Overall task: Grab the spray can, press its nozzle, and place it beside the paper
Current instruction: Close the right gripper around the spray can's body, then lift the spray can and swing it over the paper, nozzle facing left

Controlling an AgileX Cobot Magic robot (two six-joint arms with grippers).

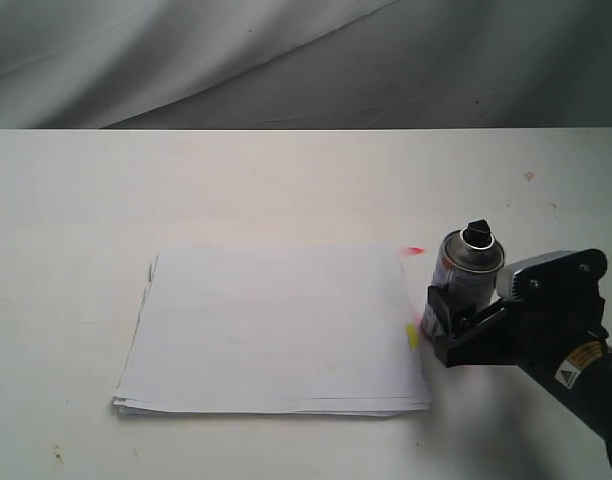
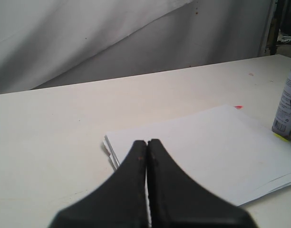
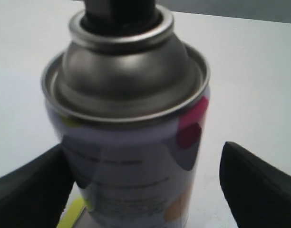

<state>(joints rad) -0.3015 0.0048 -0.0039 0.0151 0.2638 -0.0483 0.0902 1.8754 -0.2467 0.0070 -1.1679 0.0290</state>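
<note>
We see the spray can point(image 1: 469, 268) upright on the table point(image 1: 286, 180), just beside the paper point(image 1: 276, 330) at its three o'clock edge, black nozzle point(image 1: 476, 234) on top. The right gripper point(image 1: 451, 318) brackets it, fingers spread, one clear of the can. The left gripper point(image 2: 147, 143) is clenched, empty.

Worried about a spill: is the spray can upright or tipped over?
Upright. The spray can stands vertical beside the paper, black nozzle on top, between the fingers of the right gripper.

Open table point(image 1: 286, 180) surrounds the paper point(image 1: 276, 330) except at its right edge, where the spray can point(image 1: 466, 265) stands.
</note>
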